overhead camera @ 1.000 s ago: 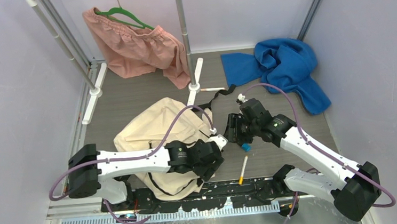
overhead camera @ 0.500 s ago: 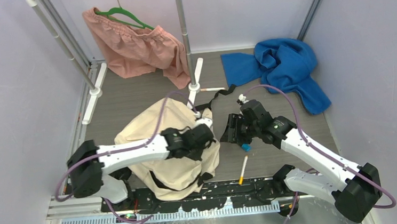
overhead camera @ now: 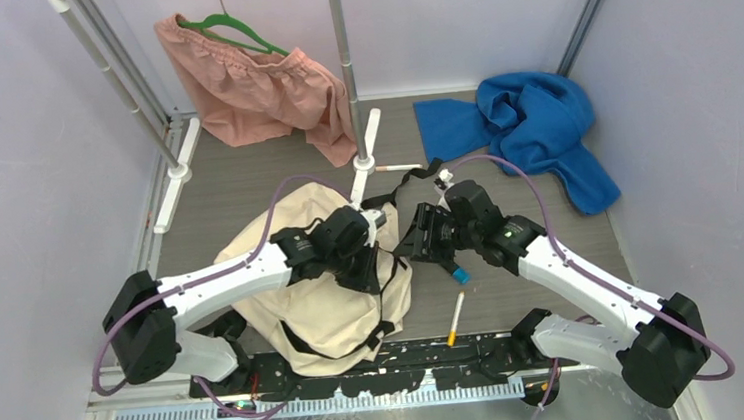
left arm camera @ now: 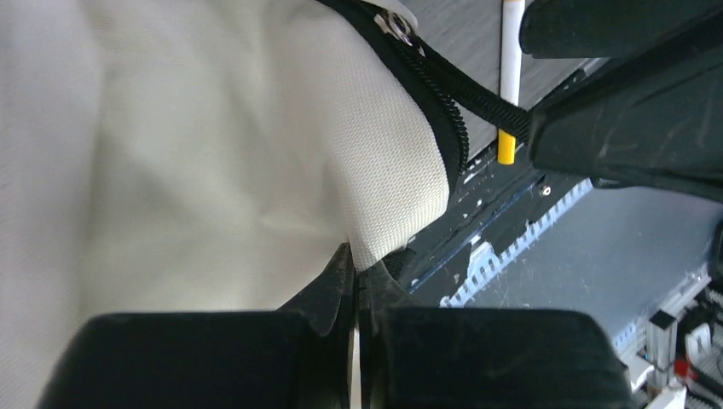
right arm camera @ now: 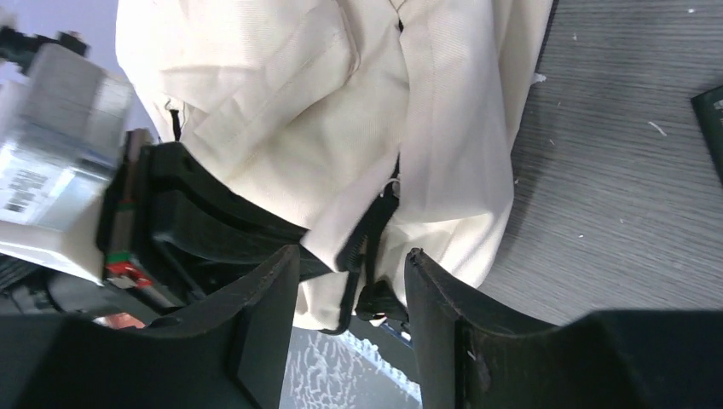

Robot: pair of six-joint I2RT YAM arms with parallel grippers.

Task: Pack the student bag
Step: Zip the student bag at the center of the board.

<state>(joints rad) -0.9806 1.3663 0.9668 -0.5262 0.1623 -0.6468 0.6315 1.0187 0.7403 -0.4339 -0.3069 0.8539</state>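
The student bag (overhead camera: 293, 276) lies slumped on the grey worktop (overhead camera: 245, 180), its near edge reaching the black rail (overhead camera: 430, 354) by the arm bases. The left hand (overhead camera: 365, 269) sits over the bag's right side. In its wrist view the two fingers (left arm camera: 328, 290) are pressed almost together around a corner of the cream cloth, just below the black zipper (left arm camera: 443, 119). It seems to be pinching the bag's edge, though the cloth partly hides the very tips.

The right hand (overhead camera: 414, 245) is just right of the bag and faces it, its fingers (right arm camera: 264, 332) part open with nothing held. The bag's zippered edge and a black strap (right arm camera: 368, 247) show in the gap, and I cannot tell whether either finger touches them. The two hands are close together at that right edge, with little room between them.

Right of the bag, bare worktop carries a white pen (overhead camera: 455, 318) with a yellow end and a small blue item (overhead camera: 461, 275), both apart from the bag. Beyond the bag stand a white rack foot (overhead camera: 367, 150) and a hanging pink garment (overhead camera: 258, 84). A blue cloth (overhead camera: 532, 122) lies beyond and to the right of the bag, well apart. Left of the bag, open worktop runs up to a white base bar (overhead camera: 174, 185).
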